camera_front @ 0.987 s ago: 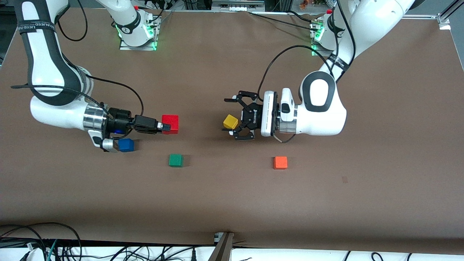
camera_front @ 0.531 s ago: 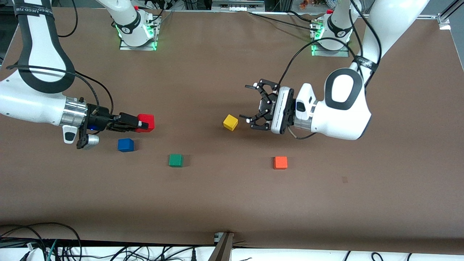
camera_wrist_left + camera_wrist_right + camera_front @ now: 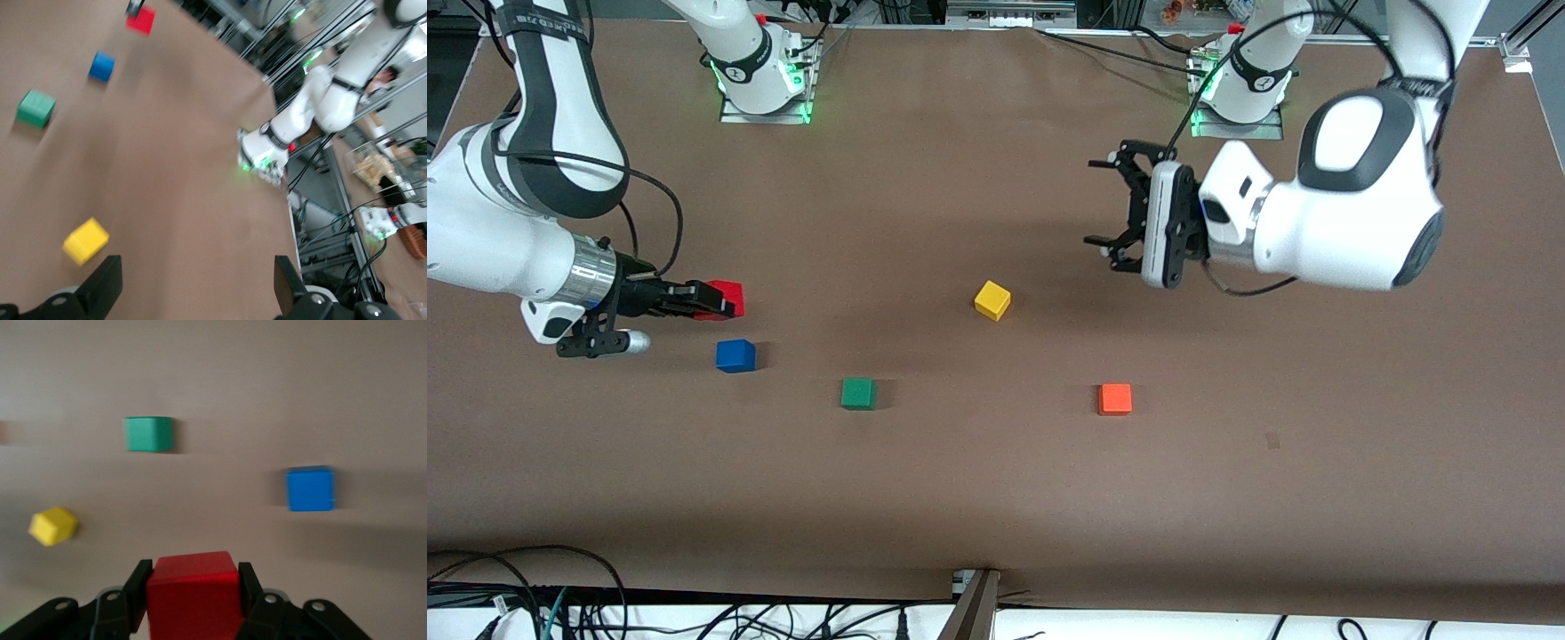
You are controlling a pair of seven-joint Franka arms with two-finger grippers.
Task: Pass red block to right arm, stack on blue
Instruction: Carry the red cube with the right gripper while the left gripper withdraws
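The red block [image 3: 723,298] is clamped between the slim black fingers of the right tool [image 3: 713,300], held in the air over the tabletop [image 3: 996,480] at the right arm's end. The right wrist view shows the block [image 3: 193,590] filling the gap between the two fingers, pinched on both sides. Since half a second ago the right arm has drawn the block back toward its own end of the tabletop, so it now sits over a spot just beside the blue cube [image 3: 735,356], which lies on the tabletop nearer the front camera and has not moved. The green cube [image 3: 858,393] lies nearer the camera again, toward the middle.

The left tool [image 3: 1119,210], spread wide and holding nothing, has pulled up and away toward its base. A second ago it hung right by the yellow cube [image 3: 991,300]; now it is well apart from it. The yellow cube rests tilted on the tabletop, and the orange cube [image 3: 1115,399] lies nearer the camera, unmoved.
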